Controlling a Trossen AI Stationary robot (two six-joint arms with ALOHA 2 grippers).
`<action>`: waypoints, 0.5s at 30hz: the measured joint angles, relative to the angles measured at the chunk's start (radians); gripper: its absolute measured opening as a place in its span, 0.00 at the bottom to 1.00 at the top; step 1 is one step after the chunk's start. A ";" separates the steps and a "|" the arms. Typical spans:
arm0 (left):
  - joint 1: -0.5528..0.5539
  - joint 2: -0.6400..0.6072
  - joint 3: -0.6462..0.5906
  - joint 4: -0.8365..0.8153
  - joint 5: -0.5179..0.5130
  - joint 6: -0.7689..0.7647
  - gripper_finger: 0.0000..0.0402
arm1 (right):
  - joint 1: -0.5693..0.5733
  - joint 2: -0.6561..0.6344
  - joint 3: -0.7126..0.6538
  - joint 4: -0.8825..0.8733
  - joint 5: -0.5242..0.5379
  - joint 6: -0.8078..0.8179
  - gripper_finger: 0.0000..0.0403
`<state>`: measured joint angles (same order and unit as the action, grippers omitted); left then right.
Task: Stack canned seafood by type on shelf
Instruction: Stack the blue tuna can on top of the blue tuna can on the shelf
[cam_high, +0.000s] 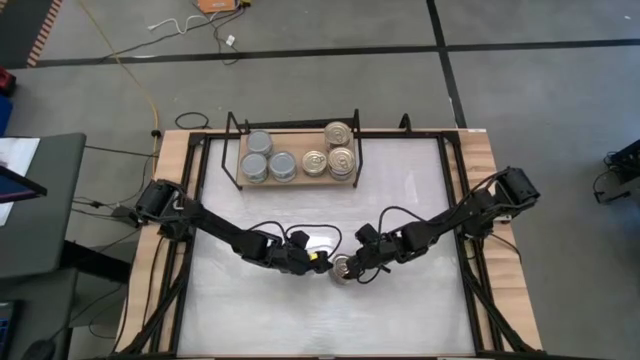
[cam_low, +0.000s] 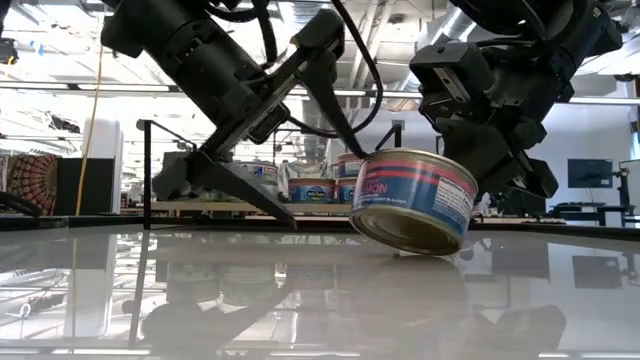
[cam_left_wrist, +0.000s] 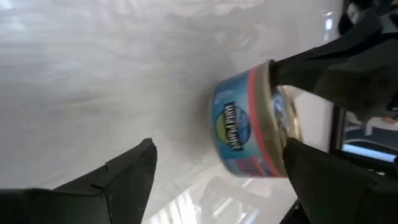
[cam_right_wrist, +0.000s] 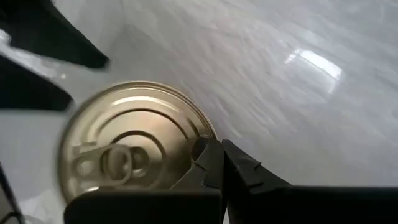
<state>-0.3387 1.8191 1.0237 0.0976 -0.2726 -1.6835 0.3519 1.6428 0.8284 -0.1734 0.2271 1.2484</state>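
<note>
One tin (cam_high: 343, 268) with a blue and red label and a gold ring-pull top (cam_right_wrist: 134, 149) sits tilted near the table's middle. My right gripper (cam_high: 352, 264) is shut on it. My left gripper (cam_low: 320, 185) is open just left of the tin, one fingertip (cam_low: 285, 218) low above the tabletop and the other (cam_low: 340, 125) by the tin's raised edge. The shelf (cam_high: 296, 181), a wooden board in a black wire frame, stands at the far edge. It carries grey-topped tins (cam_high: 262, 155) on its left and gold-topped tins (cam_high: 338, 150) on its right. My right gripper holds the tin at its top rim (cam_right_wrist: 200, 138), on the side toward the table's right. One finger (cam_right_wrist: 205, 163) lies over the gold top and the other (cam_right_wrist: 249, 175) is outside the wall. The tin is tilted, its low edge (cam_low: 395, 240) at or just above the tabletop. My left gripper: its raised finger stands at the tin's upper edge (cam_low: 356, 158); whether it touches cannot be told.
The glossy white tabletop (cam_high: 400, 190) stretches between the grippers and the shelf. A wooden border and black cables (cam_high: 180, 280) run along the left and right sides. Beyond the table lies grey floor with a yellow cable (cam_high: 130, 70).
</note>
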 joint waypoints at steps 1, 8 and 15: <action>0.000 -0.009 0.000 -0.025 0.006 0.000 0.83 | 0.001 0.000 0.000 0.001 0.000 0.000 0.05; -0.001 -0.089 0.000 -0.177 0.003 -0.009 0.83 | 0.008 0.003 -0.003 -0.011 -0.004 0.000 0.05; -0.016 -0.111 0.000 -0.050 -0.064 -0.005 0.83 | 0.008 0.002 -0.003 0.019 -0.002 -0.004 0.05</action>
<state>-0.3545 1.7081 1.0233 0.0475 -0.3370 -1.6883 0.3599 1.6451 0.8257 -0.1548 0.2248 1.2443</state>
